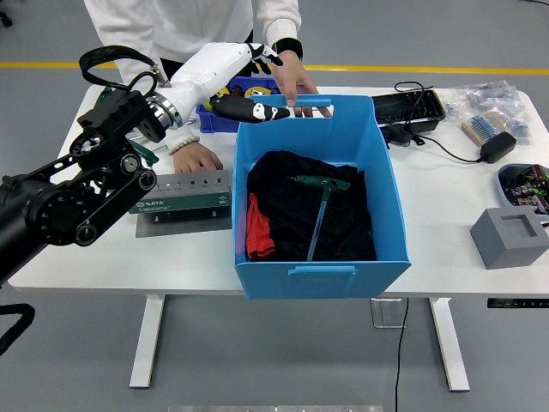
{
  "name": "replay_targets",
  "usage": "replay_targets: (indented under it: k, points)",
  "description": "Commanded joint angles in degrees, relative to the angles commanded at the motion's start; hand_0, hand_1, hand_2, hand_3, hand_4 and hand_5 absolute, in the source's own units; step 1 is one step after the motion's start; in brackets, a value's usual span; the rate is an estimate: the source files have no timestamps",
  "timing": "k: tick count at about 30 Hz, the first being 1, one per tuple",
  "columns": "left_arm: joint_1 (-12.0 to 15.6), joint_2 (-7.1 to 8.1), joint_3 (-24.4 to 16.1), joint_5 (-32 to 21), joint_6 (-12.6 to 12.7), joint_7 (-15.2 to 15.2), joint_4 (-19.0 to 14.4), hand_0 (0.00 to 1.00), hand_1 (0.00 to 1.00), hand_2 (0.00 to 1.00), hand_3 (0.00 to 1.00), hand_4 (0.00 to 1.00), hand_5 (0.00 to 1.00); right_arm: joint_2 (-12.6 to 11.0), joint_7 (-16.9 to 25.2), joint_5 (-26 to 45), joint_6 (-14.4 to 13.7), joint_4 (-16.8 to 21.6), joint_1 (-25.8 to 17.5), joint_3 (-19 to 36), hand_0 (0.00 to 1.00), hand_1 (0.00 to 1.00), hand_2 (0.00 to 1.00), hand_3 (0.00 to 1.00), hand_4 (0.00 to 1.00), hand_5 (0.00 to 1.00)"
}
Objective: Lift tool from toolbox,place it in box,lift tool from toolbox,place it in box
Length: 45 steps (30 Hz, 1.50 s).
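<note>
Left hand (244, 90) empty, fingers half open, above surface (103, 257) beside blue box (317, 206); green-handled T-wrench (319, 210) inside on black cloth (292, 180).

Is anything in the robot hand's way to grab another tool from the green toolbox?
Maybe. The left hand hovers, fingers open, above the table behind the green toolbox. A person's hand rests on the table just behind that toolbox, close to the path down.

Smooth blue plastic box (360, 146)
</note>
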Motion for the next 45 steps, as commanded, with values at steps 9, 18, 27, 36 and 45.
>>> replay_targets:
  k: [9,18,27,36,45]
  points:
    - [-0.8,7.19,7.1,2.5,-11.0,1.1,1.1,0.591,0.629,0.706,0.661,0.960,0.628,0.2,-0.1,0.0,0.0,0.1,-0.5,-0.1,0.629,0.601,0.669,0.548,0.768,0.670]
    - [-1.5,10.10,11.9,5.0,-17.8,2.1,5.0,0.655,0.691,0.752,0.644,0.961,0.633,0.3,-0.2,-0.1,-0.1,0.1,-0.7,0.1,0.629,0.600,0.671,0.548,0.767,0.669]
    - [-2.9,11.41,14.7,7.4,-18.5,1.8,8.0,0.640,0.693,0.746,0.607,0.957,0.640,0.4,-0.5,-0.6,-0.1,0.2,-0.9,0.4,0.629,0.600,0.670,0.547,0.759,0.662]
    - [-3.9,11.55,15.8,7.7,-19.7,2.5,8.4,0.626,0.675,0.716,0.584,0.953,0.643,0.4,-0.4,-0.1,-0.1,0.1,-0.7,0.0,0.628,0.601,0.670,0.547,0.758,0.662]
    - [-4.3,11.42,16.6,7.5,-21.1,3.6,8.8,0.608,0.636,0.671,0.570,0.940,0.648,0.4,-0.4,0.0,0.0,0.1,-0.6,-0.1,0.628,0.601,0.670,0.547,0.758,0.661]
